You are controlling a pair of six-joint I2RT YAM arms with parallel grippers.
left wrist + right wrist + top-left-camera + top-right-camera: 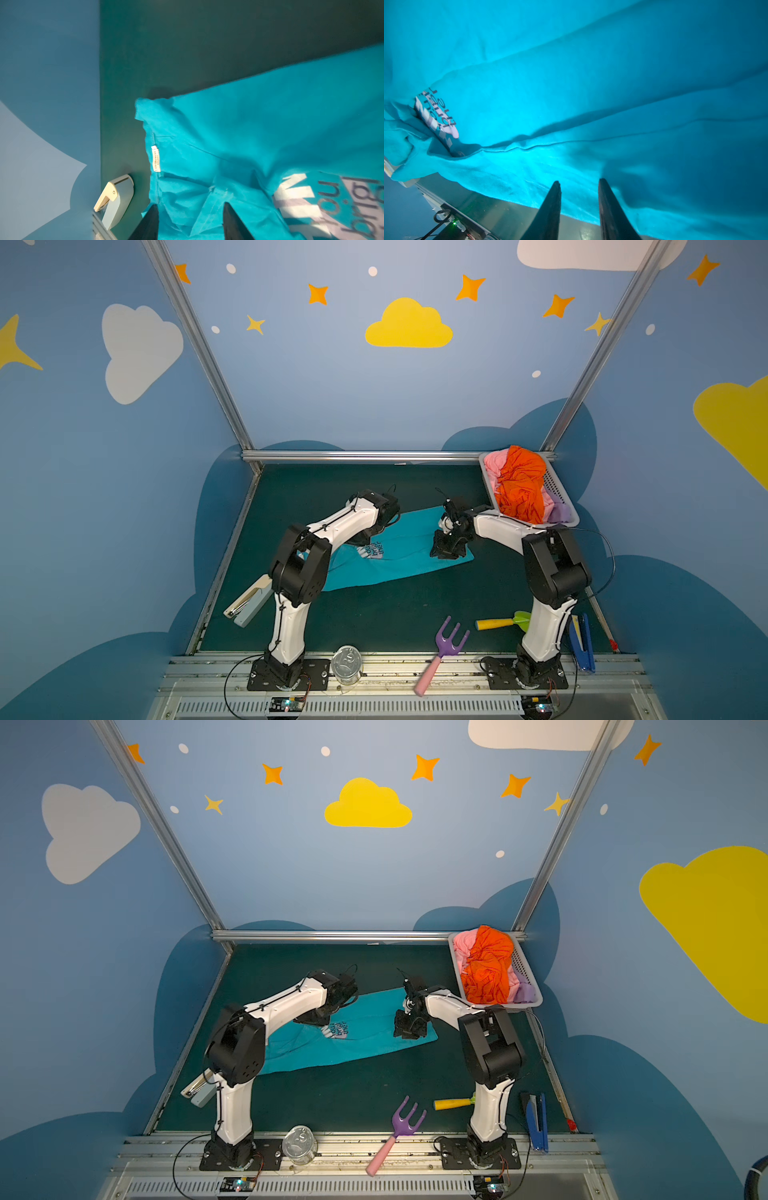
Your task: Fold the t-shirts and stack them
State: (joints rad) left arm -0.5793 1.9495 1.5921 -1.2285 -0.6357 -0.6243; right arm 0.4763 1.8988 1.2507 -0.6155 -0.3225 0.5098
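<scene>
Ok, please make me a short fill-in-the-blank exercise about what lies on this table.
1. The only t-shirt spread on the table is ____ in colour.
2. The orange t-shirt lies crumpled in the white ____.
3. The purple toy fork has a ____ handle.
Missing words: teal, basket, pink.

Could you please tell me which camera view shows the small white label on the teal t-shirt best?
The left wrist view: the label sits clear and unobstructed on a seam of the teal t-shirt. The right wrist view shows only cloth and print; in both top views it cannot be made out.
</scene>
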